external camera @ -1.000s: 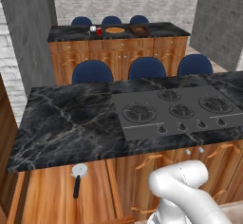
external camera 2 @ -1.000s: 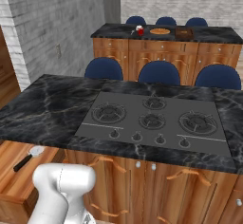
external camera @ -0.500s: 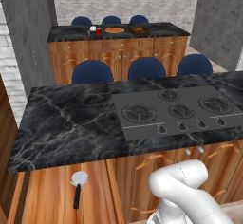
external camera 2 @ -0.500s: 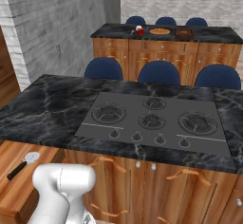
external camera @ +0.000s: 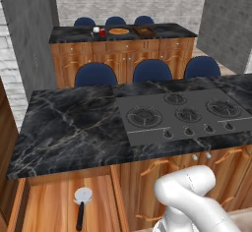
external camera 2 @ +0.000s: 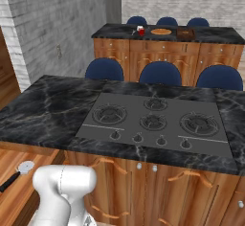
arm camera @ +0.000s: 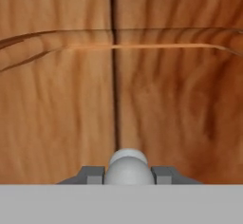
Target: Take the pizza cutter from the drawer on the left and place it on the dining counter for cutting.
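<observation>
From the hand view I saw the jaws (arm camera: pixel 128 174) pinched on the drawer's small round silver knob (arm camera: pixel 128 165), wood grain of the front just beyond. The shallow reddish-brown wooden drawer (external camera: pixel 49 209) stood pulled out under the black marble island bench (external camera: pixel 74 123). The pizza cutter, silver wheel on a thin dark handle (external camera: pixel 81 205), lay flat inside, handle toward the robot. My judgement: release the knob, then grasp mid-handle before heading for the far black-marble dining bench (external camera: pixel 162 30).

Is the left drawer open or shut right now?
Open. The drawer sticks out below the island top, its wooden floor exposed, with the pizza cutter lying flat inside.
</observation>
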Available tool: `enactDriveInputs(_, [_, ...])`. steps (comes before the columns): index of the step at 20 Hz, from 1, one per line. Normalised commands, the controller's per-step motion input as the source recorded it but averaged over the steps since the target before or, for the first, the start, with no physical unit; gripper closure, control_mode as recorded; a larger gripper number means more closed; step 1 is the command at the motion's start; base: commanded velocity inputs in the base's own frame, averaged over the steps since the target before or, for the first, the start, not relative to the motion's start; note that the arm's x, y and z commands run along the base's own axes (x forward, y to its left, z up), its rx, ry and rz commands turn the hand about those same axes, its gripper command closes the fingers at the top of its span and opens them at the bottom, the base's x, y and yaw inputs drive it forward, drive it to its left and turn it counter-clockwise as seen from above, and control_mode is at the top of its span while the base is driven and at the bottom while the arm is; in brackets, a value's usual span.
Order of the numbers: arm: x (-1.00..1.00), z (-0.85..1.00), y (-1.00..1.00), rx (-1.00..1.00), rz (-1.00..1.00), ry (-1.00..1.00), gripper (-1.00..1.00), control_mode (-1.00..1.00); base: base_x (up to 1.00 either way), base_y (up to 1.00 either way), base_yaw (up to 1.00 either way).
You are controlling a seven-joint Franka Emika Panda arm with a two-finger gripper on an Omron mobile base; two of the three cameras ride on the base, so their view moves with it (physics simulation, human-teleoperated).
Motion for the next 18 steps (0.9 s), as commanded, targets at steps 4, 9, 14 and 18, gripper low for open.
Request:
enactDriveInputs(4, [-0.54,-0.20,0.03,0.00,0.00,0.01,-1.00,-1.00,0.00,0.00,0.00])
enactDriveInputs(9, [-0.49,-0.16,0.04,0.00,0.00,0.04,-1.00,-1.00,0.00,0.00,0.00])
enactDriveInputs(14, [-0.43,-0.12,0.05,0.00,0.00,0.02,-1.00,-1.00,0.00,0.00,0.00])
enactDriveInputs(18, [-0.39,0.00,0.03,0.00,0.00,0.01,-1.00,-1.00,0.00,0.00,0.00])
